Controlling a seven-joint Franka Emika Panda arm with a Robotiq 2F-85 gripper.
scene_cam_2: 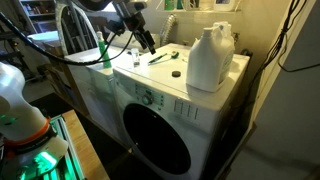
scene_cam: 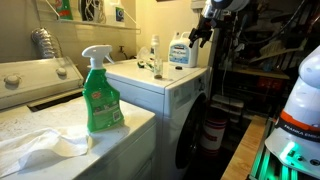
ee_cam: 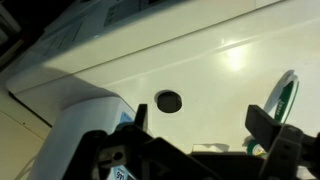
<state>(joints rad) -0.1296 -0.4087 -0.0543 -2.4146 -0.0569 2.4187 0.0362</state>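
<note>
My gripper (ee_cam: 200, 125) is open and empty, hovering above the white top of a washing machine (ee_cam: 210, 60). It also shows in both exterior views (scene_cam: 198, 40) (scene_cam_2: 148, 42). A small dark round cap (ee_cam: 169, 100) lies on the top just ahead of the jaws and shows in an exterior view (scene_cam_2: 176, 73). A large white detergent jug (scene_cam_2: 210, 58) stands on the machine; in the wrist view (ee_cam: 75, 130) it is at the lower left, beside one finger. A green-and-white item (ee_cam: 285, 95) lies beside the other finger, also seen in an exterior view (scene_cam_2: 160, 57).
A green spray bottle (scene_cam: 101, 95) and a white cloth (scene_cam: 40, 148) sit on a nearer machine. A small clear bottle (scene_cam: 155, 56) stands on the washer top. The round dark washer door (scene_cam_2: 155, 140) faces front. Cables and a shelf line the wall behind.
</note>
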